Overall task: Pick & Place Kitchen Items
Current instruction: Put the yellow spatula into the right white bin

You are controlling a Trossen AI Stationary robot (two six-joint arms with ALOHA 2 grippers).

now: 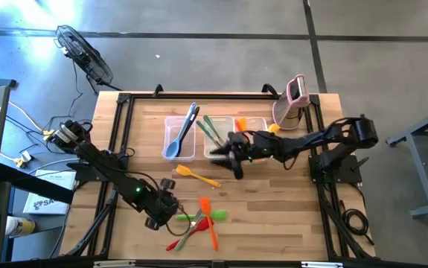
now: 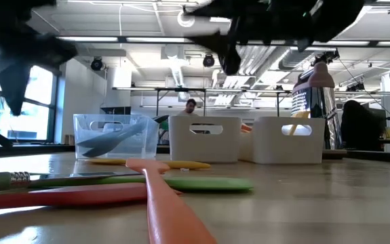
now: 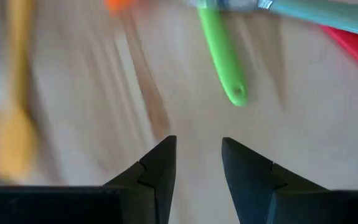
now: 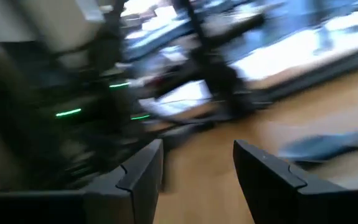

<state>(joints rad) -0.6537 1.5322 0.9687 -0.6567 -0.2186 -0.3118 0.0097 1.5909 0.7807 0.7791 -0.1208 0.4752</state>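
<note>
Lying diagonally, yellow spatula (image 1: 197,176); both pincers, left (image 1: 170,211) and right (image 1: 236,165), released, empty.

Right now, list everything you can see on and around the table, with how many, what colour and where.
Tubs: three, one clear and two off-white, in a row at the table's far middle.
Blue utensils: two or so, blue and dark, leaning in the left tub.
Green utensils: a few, in the middle tub.
Orange utensil: at least one, in the right tub.
Yellow spatula: one, lying on the wood in front of the tubs.
Loose pile: orange, green and red utensils, crossed at the near edge.
Upright gadget: one, pink and white, far right corner.
Fan: one, black, on the floor past the far left corner.
Left gripper: open, empty, beside the pile.
Right gripper: open, empty, over the middle tub's front.
</note>
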